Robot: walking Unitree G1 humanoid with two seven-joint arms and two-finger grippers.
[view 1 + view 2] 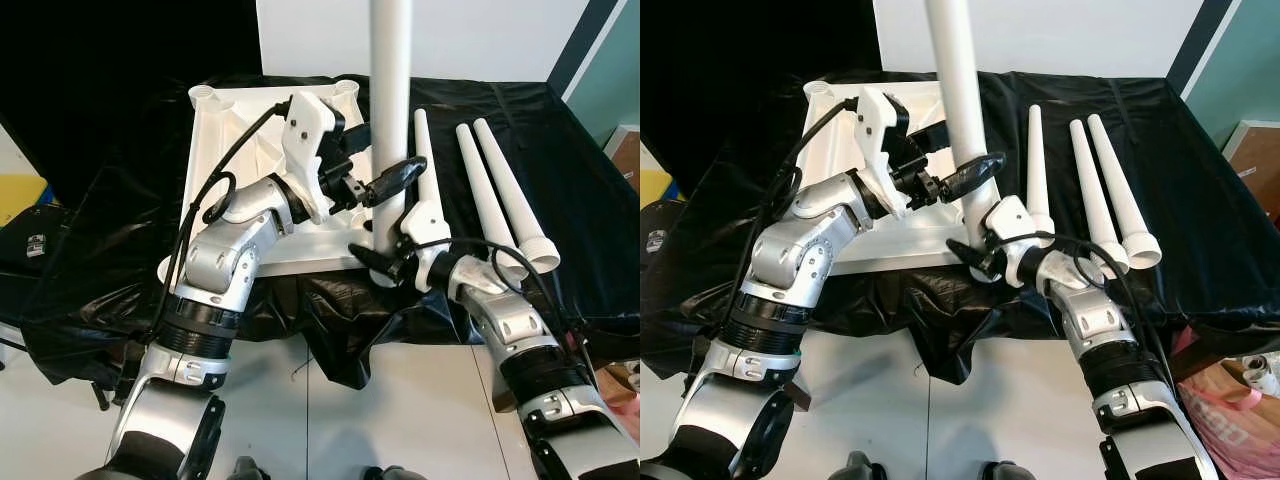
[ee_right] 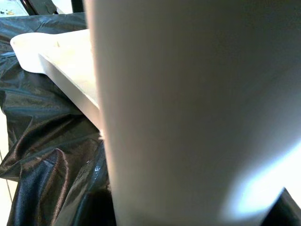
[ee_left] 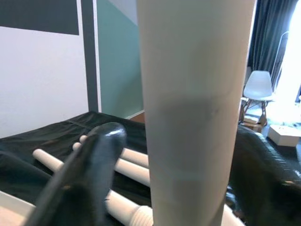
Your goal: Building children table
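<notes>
Left fingers (image 1: 400,176) against upright leg (image 1: 388,90), right fingers (image 1: 385,262) seemingly gripping

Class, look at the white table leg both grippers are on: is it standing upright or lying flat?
Upright. The leg rises from the near corner of the upside-down tabletop, while three spare legs lie flat on the black cloth.

a black glossy cloth (image 1: 560,160) covers the work surface and hangs over its front edge. below lies a pale tiled floor (image 1: 400,420). behind stands a white wall (image 1: 480,40) with a dark stripe and teal panel (image 3: 117,56). a white chair (image 3: 260,87) sits near bright curtained light.
</notes>
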